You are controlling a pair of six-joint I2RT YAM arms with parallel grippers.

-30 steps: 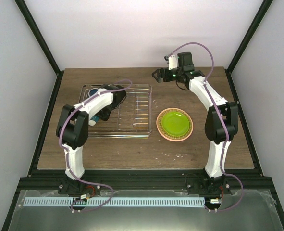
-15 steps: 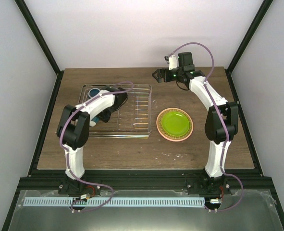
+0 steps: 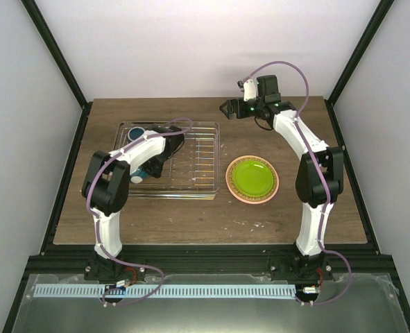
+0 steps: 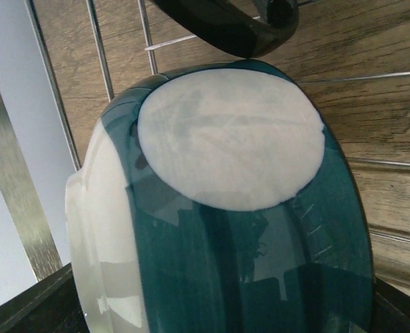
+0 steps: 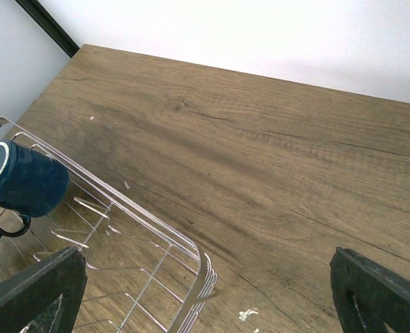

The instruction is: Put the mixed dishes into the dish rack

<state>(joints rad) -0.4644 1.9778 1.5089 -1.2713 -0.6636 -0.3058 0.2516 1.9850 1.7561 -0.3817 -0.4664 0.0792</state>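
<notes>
My left gripper [image 3: 152, 165] is down inside the dish rack [image 3: 198, 173], over its left end, and the small bowl [image 4: 246, 229] fills nearly all I see from that wrist. The bowl is tipped up on the wire bars, its pale unglazed foot facing my camera, the teal outside below it and the white rim along its left. It lies between my left fingers [image 4: 24, 316], which show only as dark corners on either side of it. They stand wide, but I cannot tell whether they press on the bowl or are just clear of it. Just beyond the bowl, the handle of the dark blue mug [image 5: 21, 182] curves into view; the mug sits in the rack's far left corner. My right gripper [image 3: 225, 107] hangs above the far edge of the table [image 3: 191, 222], past the rack's far right corner, its fingers spread wide with the rack's corner and bare wood between them. The lime-green plate [image 3: 252, 177] rests on the salmon-pink plate [image 3: 229, 182], on the table just off the rack's right edge.
</notes>
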